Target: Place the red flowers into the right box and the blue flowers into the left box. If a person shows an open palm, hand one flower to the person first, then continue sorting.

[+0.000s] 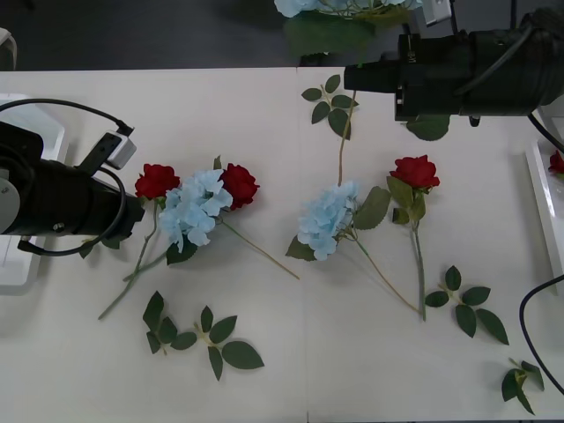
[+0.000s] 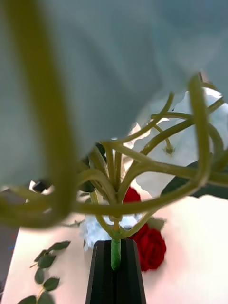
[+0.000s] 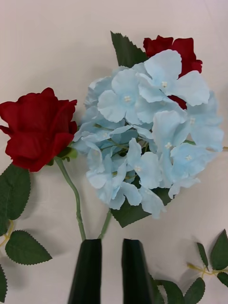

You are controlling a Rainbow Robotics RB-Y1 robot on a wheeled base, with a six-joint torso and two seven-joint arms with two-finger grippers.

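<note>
The right box (image 1: 539,207) is cut off at the edge — a blue flower (image 1: 304,6) up top too, its petals a blur close up.

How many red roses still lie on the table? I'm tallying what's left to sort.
3: one red rose beside the left gripper, another tucked behind the blue hydrangea, a third right of centre. A fourth shows in the right box.

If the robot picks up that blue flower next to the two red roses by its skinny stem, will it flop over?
Probably a little. The blue flower has a big puffy head on a thin stem, so it may droop or swing. It looks light, being small fabric-like petals. The left gripper is near the red roses' stems; its narrow fingers might let a stem twist.
</note>
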